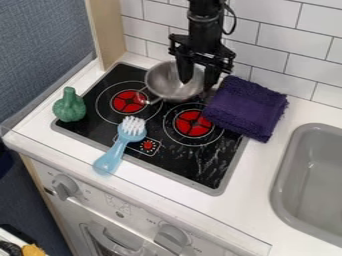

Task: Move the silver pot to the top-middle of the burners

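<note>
My gripper (197, 84) is spread astride the wall of the silver pot (162, 81), which sits by the middle of the cooktop's (184, 164) back edge. I judge this the release; next, I should lift straight up.

The white counter (256, 202) carries a black cooktop (190, 167) with a grey rim, two red burners and a small red dial; a grey sink (286, 175) is set in at the right. A green gourd (69, 107) stands upright at the cooktop's left edge. A light blue brush (117, 150), white bristles up, lies across the front rim, its handle end over the counter. A folded purple towel (246, 107) covers the back right corner. Whether the silver pot (163, 82) touches the cooktop is unclear.
</note>
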